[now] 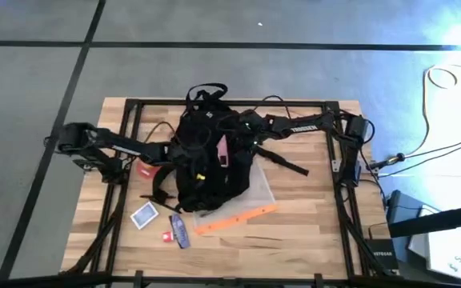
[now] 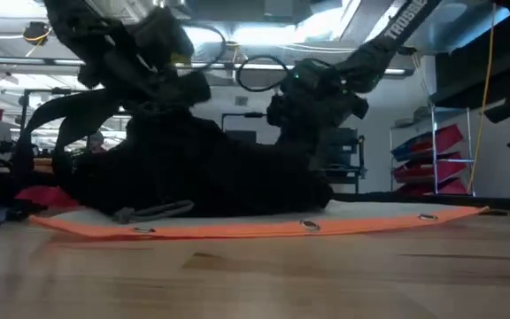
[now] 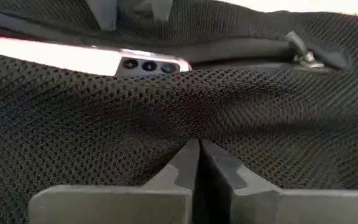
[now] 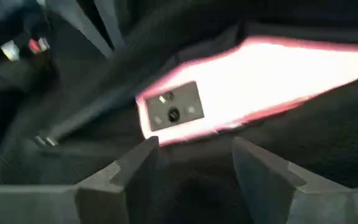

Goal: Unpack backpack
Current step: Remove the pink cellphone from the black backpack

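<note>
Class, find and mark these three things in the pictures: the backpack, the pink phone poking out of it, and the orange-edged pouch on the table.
backpack (image 1: pixel 192 172): high view, middle of its black body.
pink phone (image 4: pixel 278 74): right wrist view, its bright back panel.
orange-edged pouch (image 1: pixel 234 218): high view, its orange strip.

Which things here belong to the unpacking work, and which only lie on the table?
Belong to the job:
backpack
pink phone in its pocket
left gripper, shut
right gripper, open

Lying about:
orange-edged pouch
card deck
small red item

Pink phone (image 1: pixel 223 150), orange-edged pouch (image 1: pixel 246 210), card deck (image 1: pixel 144 214).
</note>
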`<state>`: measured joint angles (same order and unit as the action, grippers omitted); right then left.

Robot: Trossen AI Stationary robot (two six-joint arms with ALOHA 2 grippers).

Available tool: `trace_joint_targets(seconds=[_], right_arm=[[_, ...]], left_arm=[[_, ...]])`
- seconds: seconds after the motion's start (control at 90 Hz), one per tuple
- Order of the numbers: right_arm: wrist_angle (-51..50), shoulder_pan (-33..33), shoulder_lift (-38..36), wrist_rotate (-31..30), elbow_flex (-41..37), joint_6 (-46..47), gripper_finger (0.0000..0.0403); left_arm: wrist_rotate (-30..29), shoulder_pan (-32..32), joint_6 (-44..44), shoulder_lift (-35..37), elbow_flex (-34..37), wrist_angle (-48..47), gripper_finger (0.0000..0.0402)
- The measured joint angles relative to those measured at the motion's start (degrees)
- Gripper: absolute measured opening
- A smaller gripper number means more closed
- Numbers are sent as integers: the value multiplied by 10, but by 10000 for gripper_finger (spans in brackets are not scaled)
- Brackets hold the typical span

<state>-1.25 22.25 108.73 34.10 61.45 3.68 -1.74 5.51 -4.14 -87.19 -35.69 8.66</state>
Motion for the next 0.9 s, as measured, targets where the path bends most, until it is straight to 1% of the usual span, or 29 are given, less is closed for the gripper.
trace_joint_targets(seconds=[0.078, 0.144, 0.289, 0.333, 0.456, 0.567, 0.633, 0.756, 0.9], right_arm=[[35, -2, 0, 6, -15, 50, 186], [39, -9, 0, 8, -17, 80, 186], [49, -14, 0, 13, -17, 103, 186], [53, -14, 0, 4, -17, 118, 186], [85, -13, 0, 3, -16, 168, 186], [63, -8, 0, -31, -17, 169, 186], [63, -4, 0, -32, -17, 169, 186], [88, 0, 0, -26, -17, 206, 186], [72, -1, 0, -58, -17, 201, 186]], left_arm=[[0, 3, 0, -32, -3, 14, 0], [0, 5, 0, -55, -3, 22, 0], [0, 6, 9, -83, -2, 52, 0], [1, 8, 16, -86, -1, 58, 0], [6, 18, 20, -87, -1, 61, 0], [7, 23, 17, -87, -1, 61, 0], [7, 23, 16, -88, 0, 61, 0], [6, 23, 16, -88, 0, 61, 0], [4, 23, 15, -88, 0, 61, 0]])
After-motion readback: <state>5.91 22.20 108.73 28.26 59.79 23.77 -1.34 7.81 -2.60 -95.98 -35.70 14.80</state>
